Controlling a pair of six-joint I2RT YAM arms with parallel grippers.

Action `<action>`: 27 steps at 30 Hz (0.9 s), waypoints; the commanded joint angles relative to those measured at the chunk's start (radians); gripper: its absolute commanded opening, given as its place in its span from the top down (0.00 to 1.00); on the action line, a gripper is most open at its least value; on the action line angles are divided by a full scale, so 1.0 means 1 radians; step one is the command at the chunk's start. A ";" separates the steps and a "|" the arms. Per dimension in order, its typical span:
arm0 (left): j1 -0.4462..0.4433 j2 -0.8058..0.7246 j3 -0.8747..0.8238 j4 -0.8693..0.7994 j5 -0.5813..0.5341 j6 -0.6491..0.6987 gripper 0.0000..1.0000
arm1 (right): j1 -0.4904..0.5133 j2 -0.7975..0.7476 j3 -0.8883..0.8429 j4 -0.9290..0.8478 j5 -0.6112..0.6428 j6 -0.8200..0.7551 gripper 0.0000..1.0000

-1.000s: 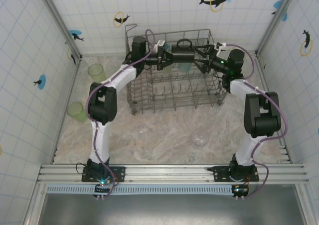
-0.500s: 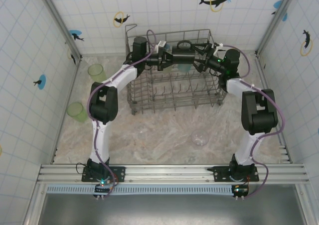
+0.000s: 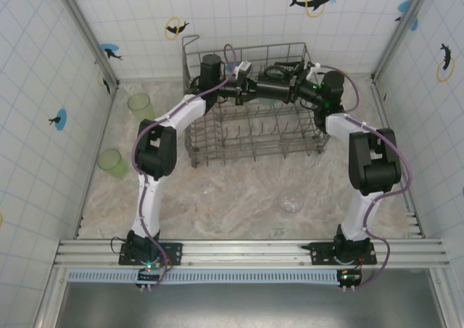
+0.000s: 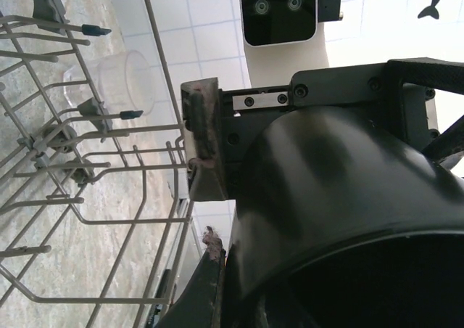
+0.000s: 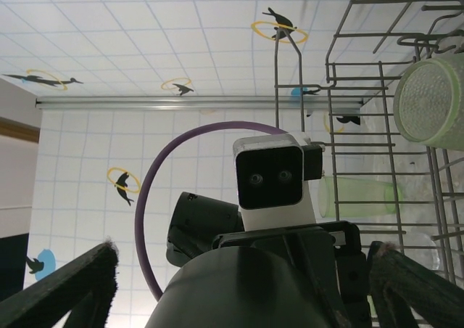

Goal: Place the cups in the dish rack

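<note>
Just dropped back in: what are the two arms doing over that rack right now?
Both arms meet above the dish rack. The left gripper is shut on the black mug and holds it in the air. The right gripper is open, with a finger on either side of that mug, so this looks like a hand-over, though that is a guess. A green tumbler, a second green tumbler and a clear glass stand on the table, not yet loaded.

Much of the black mug (image 4: 341,219) beyond the lower edge
</note>
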 commanded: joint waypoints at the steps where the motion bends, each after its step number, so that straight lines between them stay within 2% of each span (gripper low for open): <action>1: -0.009 0.005 0.081 0.082 -0.042 -0.003 1.00 | 0.046 -0.033 -0.048 0.001 -0.060 -0.021 0.16; 3: -0.004 0.007 0.082 0.082 -0.055 -0.003 1.00 | 0.046 -0.040 -0.066 0.012 -0.063 -0.015 0.18; 7: 0.004 0.016 0.083 0.084 -0.081 -0.007 1.00 | 0.044 -0.042 -0.089 0.048 -0.061 0.016 0.35; 10: 0.006 0.019 0.082 0.101 -0.093 -0.025 1.00 | 0.043 -0.036 -0.097 0.091 -0.064 0.051 0.43; 20: 0.008 0.036 0.078 0.145 -0.101 -0.071 1.00 | 0.038 -0.033 -0.093 0.102 -0.069 0.034 0.62; 24: 0.008 0.037 0.071 0.163 -0.100 -0.088 0.93 | 0.038 -0.026 -0.083 0.086 -0.067 0.018 0.70; 27: 0.010 0.038 0.069 0.171 -0.103 -0.097 0.86 | 0.036 -0.016 -0.076 0.092 -0.067 0.025 0.71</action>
